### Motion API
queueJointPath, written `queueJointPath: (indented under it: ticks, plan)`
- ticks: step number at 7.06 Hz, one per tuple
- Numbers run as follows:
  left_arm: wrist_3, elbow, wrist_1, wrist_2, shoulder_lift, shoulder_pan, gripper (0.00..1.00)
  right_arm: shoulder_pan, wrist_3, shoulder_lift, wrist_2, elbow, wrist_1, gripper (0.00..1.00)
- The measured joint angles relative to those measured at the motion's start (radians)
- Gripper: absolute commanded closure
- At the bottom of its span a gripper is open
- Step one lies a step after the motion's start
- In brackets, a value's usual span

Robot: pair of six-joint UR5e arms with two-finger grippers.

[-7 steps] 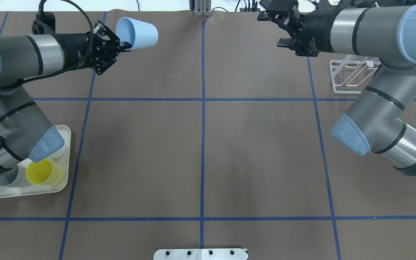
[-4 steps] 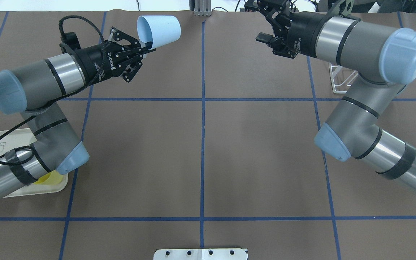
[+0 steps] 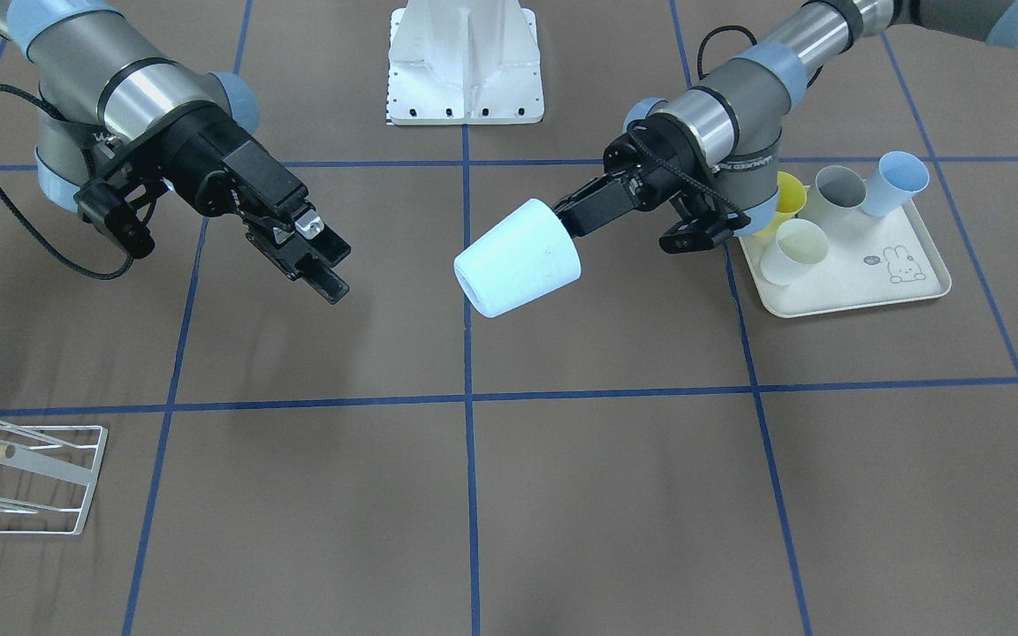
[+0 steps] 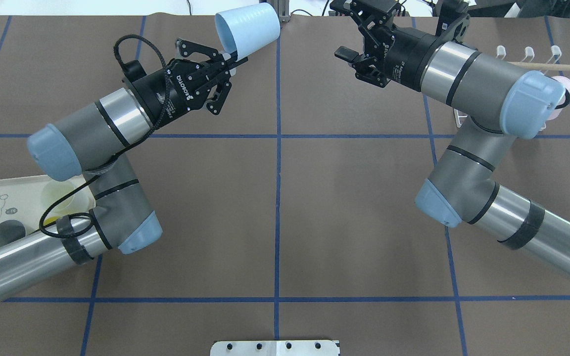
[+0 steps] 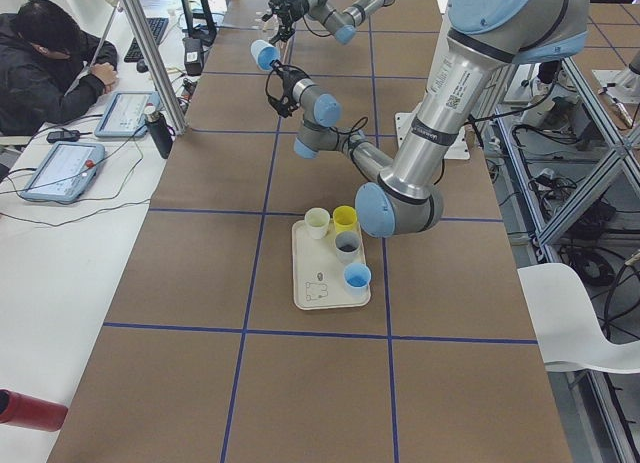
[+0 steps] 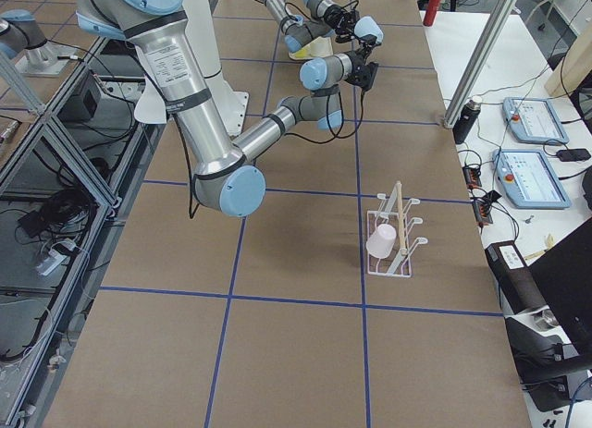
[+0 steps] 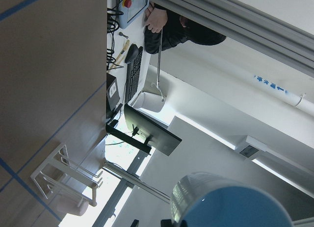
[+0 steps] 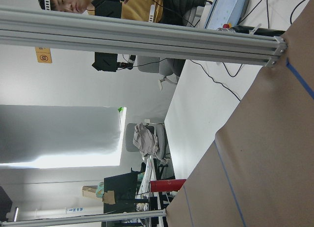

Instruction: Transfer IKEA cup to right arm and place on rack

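Note:
The IKEA cup (image 4: 248,32) is light blue and lies on its side in the air above the table's far middle. My left gripper (image 4: 233,60) is shut on its rim. In the front-facing view the cup (image 3: 518,258) points its base toward my right gripper (image 3: 330,268), which is open and empty, a short gap away. From overhead, the right gripper (image 4: 339,28) faces the cup across the centre line. The white wire rack (image 4: 527,54) with its wooden dowel stands at the far right, partly behind the right arm; the rack (image 3: 27,477) also shows from the front.
A cream tray (image 3: 854,278) on my left side holds yellow, grey, blue and cream cups. A pale pink cup (image 6: 381,241) hangs on the rack. The white base plate (image 3: 465,62) sits at the table's near edge. A person sits at a desk beyond the table (image 5: 45,58).
The left arm has swung the cup rightward toward the table's centre line. The right gripper has moved leftward toward it, uncovering the rack's prongs and dowel.

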Motion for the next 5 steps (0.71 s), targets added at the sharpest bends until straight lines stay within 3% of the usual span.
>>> queueJointPath:
  ticks: [2, 5]
  plan:
    - [-0.043, 0.057, -0.057, 0.066, -0.051, 0.038, 1.00, -0.011, 0.028, 0.012, -0.022, -0.002, 0.003, 0.00]
    - [-0.049, 0.094, -0.066, 0.080, -0.096, 0.056, 1.00, -0.027, 0.032, 0.016, -0.029, -0.009, 0.004, 0.00]
